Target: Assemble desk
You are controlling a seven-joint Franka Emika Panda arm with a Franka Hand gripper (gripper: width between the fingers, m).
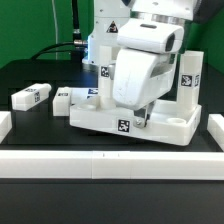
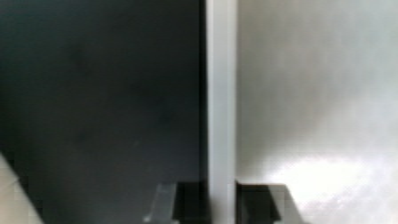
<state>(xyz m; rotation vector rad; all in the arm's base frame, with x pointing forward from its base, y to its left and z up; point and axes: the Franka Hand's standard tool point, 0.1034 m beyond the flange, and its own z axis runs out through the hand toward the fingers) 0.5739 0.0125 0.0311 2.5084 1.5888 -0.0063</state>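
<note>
The white desk top rests on the black table with its rim upward and a tag on its front wall. One square leg stands upright in its corner at the exterior view's right, and another tagged leg stands at the back. Two loose legs lie to the exterior view's left. My gripper reaches down onto the top's front rim. In the wrist view the thin rim runs between my dark fingers, and the gripper is shut on it.
A long plain white rail runs along the table's front, with short white pieces at the exterior view's left and right. The robot's base and cables stand behind the desk top.
</note>
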